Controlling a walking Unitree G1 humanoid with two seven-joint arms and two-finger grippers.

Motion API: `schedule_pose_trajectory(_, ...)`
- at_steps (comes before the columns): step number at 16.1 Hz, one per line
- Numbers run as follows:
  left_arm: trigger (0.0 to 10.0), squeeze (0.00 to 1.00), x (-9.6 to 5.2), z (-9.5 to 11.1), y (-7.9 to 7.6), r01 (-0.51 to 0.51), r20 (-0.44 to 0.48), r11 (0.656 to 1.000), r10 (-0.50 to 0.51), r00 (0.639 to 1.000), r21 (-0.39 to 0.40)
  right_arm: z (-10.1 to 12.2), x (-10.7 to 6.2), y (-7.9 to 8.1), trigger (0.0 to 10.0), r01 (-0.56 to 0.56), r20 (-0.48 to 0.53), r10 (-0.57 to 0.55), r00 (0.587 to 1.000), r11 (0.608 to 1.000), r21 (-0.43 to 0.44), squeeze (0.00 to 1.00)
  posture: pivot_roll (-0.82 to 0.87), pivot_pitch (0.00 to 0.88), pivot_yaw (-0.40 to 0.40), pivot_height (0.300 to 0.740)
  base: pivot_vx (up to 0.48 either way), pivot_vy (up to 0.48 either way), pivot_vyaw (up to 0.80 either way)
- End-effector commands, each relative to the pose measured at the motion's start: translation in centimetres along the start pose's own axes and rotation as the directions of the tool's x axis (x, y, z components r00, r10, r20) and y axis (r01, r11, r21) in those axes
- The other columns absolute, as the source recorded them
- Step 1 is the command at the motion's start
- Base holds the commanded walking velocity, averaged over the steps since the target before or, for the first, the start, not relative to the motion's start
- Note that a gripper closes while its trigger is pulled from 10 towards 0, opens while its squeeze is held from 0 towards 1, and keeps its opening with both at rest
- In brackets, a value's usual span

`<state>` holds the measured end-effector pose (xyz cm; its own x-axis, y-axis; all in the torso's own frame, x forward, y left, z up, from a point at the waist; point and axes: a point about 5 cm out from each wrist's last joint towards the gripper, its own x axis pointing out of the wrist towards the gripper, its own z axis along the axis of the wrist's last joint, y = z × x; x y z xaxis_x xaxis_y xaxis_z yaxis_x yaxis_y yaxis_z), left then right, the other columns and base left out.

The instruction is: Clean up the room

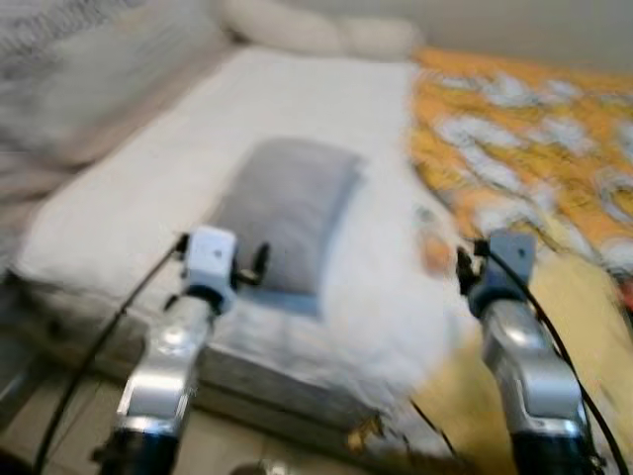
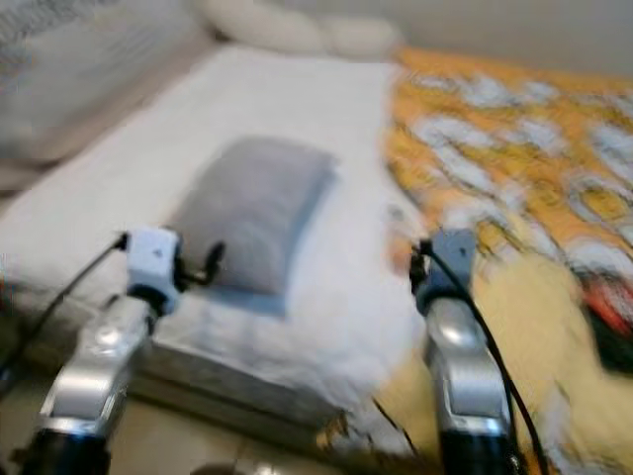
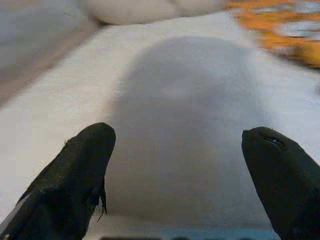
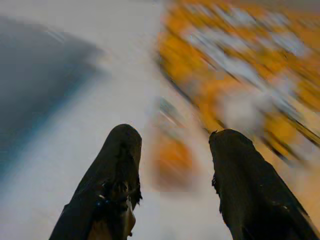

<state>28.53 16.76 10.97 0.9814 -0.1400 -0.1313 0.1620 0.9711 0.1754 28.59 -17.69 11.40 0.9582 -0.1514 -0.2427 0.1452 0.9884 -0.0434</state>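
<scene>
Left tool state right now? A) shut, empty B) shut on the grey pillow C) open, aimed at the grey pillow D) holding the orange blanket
C: in the left wrist view the left tool has its two black fingers spread wide, the grey rectangular fabric pillow lying beyond the gap on the white bed cover, ungrasped.

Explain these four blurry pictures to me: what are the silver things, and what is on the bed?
The silver things are the two arms of a walking household robot. The two wide pictures come from cameras in its head, looking down at a bed with a white cover. A grey pillow lies on the white part, and an orange patterned blanket covers the side by the right arm. The other two pictures come from cameras on the wrists, looking along each arm's two black fingers. The left tool is open and points at the grey pillow. The right tool is open too, above a small orange thing too blurred to name. Neither holds anything.
</scene>
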Motion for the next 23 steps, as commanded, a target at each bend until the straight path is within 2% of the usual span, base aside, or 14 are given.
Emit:
schedule_pose_trajectory(1,10.0,0.00,-0.21,-0.46,0.49,-0.016,-0.023,1.000,0.016,1.000,0.003,-0.28,-0.16,0.80,10.0,-0.027,-0.010,0.027,1.000,1.000,0.003,0.00,0.02,0.000,0.003,0.740,0.416,0.000,0.00)
schedule_pose_trajectory(5,10.0,0.00,-0.22,-0.50,0.43,-0.015,-0.023,1.000,0.015,1.000,0.003,-0.27,-0.10,0.81,10.0,-0.037,-0.006,0.037,0.999,0.999,0.012,0.00,0.02,0.000,-0.001,0.740,0.417,0.000,0.00)
schedule_pose_trajectory(8,10.0,0.00,-0.26,-0.62,0.50,-0.014,-0.028,1.000,0.014,0.999,0.023,-0.41,-0.14,0.96,10.0,-0.044,-0.019,0.044,0.999,0.999,0.009,0.00,0.02,0.000,-0.004,0.740,0.362,0.000,-0.50)
schedule_pose_trajectory(12,10.0,0.00,-0.47,-0.80,-0.07,0.032,-0.033,0.998,-0.031,0.999,0.050,-0.50,-0.20,0.99,10.0,-0.044,-0.022,0.044,0.999,0.999,0.000,0.00,0.02,0.000,-0.003,0.740,0.000,0.000,0.00)
schedule_pose_trajectory(17,10.0,0.00,-0.45,-0.85,-0.16,0.055,-0.038,0.997,-0.053,0.998,0.058,-0.78,-0.07,0.95,10.0,-0.025,-0.056,0.028,0.998,0.999,0.039,0.00,0.03,0.000,0.000,0.740,0.000,0.000,0.00)
schedule_pose_trajectory(20,10.0,0.00,-0.40,-0.83,-0.27,0.069,-0.043,0.995,-0.066,0.997,0.067,-0.82,0.15,0.74,10.0,-0.017,-0.062,0.018,0.998,1.000,0.026,0.00,0.03,0.000,0.002,0.740,0.000,0.000,0.00)
schedule_pose_trajectory(21,10.0,0.00,-0.37,-0.82,-0.26,0.071,-0.044,0.995,-0.068,0.997,0.069,-0.79,0.18,0.71,10.0,-0.015,-0.061,0.016,0.998,1.000,0.023,0.06,0.03,0.000,0.002,0.740,0.000,0.000,0.00)
schedule_pose_trajectory(22,10.0,0.00,-0.33,-0.79,-0.25,0.074,-0.044,0.995,-0.071,0.996,0.070,-0.76,0.27,0.58,10.0,-0.007,-0.059,0.008,0.998,1.000,0.016,1.00,0.03,0.000,0.001,0.740,0.000,0.000,0.00)
schedule_pose_trajectory(23,10.0,0.00,-0.31,-0.76,-0.25,0.077,-0.045,0.994,-0.073,0.996,0.072,-0.86,0.41,0.41,10.0,0.004,-0.067,-0.003,0.998,1.000,0.008,1.00,0.03,0.000,0.001,0.740,0.000,0.000,0.00)
